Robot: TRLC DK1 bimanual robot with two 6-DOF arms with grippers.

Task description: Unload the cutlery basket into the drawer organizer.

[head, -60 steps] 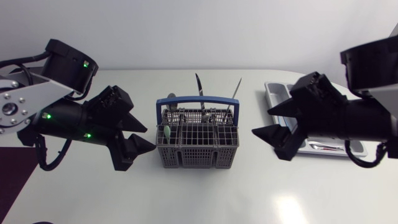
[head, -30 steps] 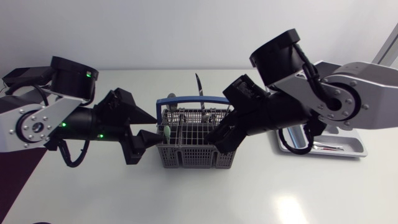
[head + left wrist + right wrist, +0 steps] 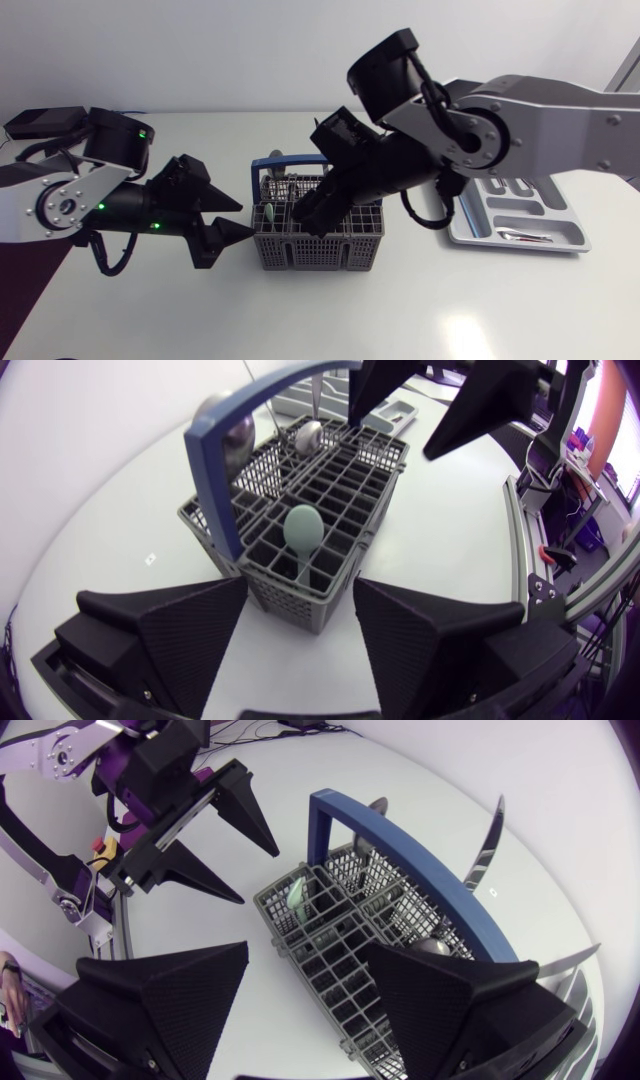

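The grey cutlery basket point(image 3: 315, 252) with a blue handle point(image 3: 275, 165) stands mid-table. It holds a pale green spoon point(image 3: 268, 212) and metal cutlery. My right gripper point(image 3: 312, 218) hangs open over the basket, its arm hiding much of the basket's far side. In the right wrist view the basket point(image 3: 345, 945), the green spoon point(image 3: 297, 895) and a knife point(image 3: 487, 845) lie ahead of the open gripper point(image 3: 303, 960). My left gripper point(image 3: 238, 218) is open just left of the basket. In its wrist view the basket's corner point(image 3: 320, 595) sits between its fingertips, untouched, with the green spoon point(image 3: 303, 528) upright behind it.
The grey drawer organizer point(image 3: 560, 242) lies at the right of the table with one metal piece point(image 3: 520, 235) in its front compartment. Both grippers crowd the basket. Bare white tabletop spreads along the front edge.
My right arm has swung from the organizer side leftwards to above the basket. The left arm has shifted only slightly beside the basket. Both grippers stayed open.
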